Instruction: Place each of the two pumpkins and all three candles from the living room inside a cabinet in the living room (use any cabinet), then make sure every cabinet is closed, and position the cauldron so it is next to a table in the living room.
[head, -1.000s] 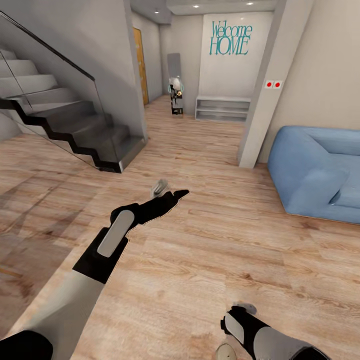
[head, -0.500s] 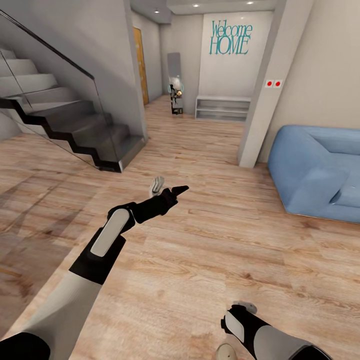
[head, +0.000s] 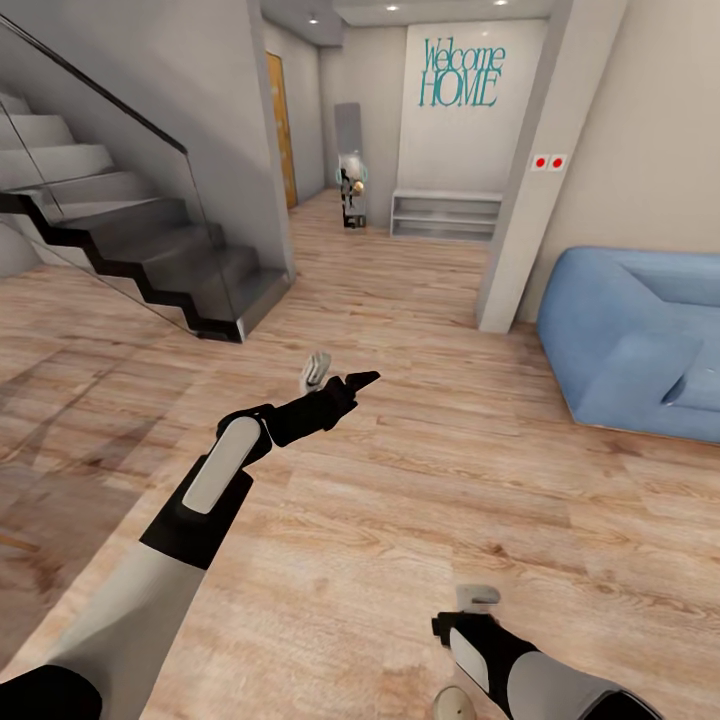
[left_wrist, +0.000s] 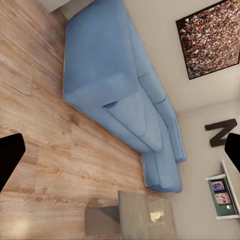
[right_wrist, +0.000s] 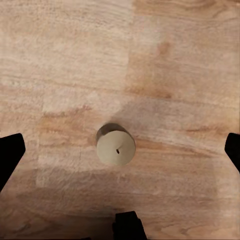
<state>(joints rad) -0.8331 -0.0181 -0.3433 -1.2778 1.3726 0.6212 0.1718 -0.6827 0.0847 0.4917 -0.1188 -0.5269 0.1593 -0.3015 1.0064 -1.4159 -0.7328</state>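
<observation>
Right claw (right_wrist: 120, 150) spread wide above upright cream candle (right_wrist: 116, 146) on wood floor (head: 420, 500), left claw (head: 340, 378) open, empty, blue sofa (head: 640, 345) at three o'clock

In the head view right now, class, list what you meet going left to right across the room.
Staircase → orange door → low grey shelf → white pillar → blue sofa.

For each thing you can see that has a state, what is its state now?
Candle: upright on the wood floor, unlit, not held.
Right gripper: open, above the candle, fingertips wide apart.
Left gripper: open, empty, pointed toward the sofa.
Door: cannot tell if shut.
</observation>
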